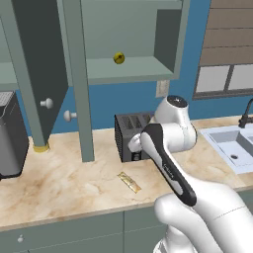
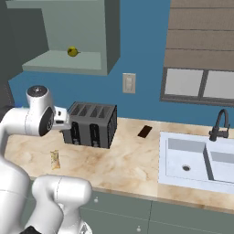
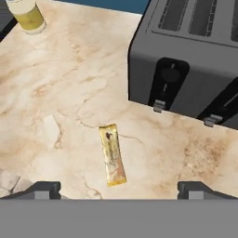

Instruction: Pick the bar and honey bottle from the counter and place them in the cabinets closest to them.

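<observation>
Hand wide open, empty

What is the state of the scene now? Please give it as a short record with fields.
bar: lies flat on the counter, in front of the toaster, not held
tool: open, above the bar, empty
upper cabinet: door open, small yellow ball on its shelf
sink: to the right, with a dark tap
</observation>
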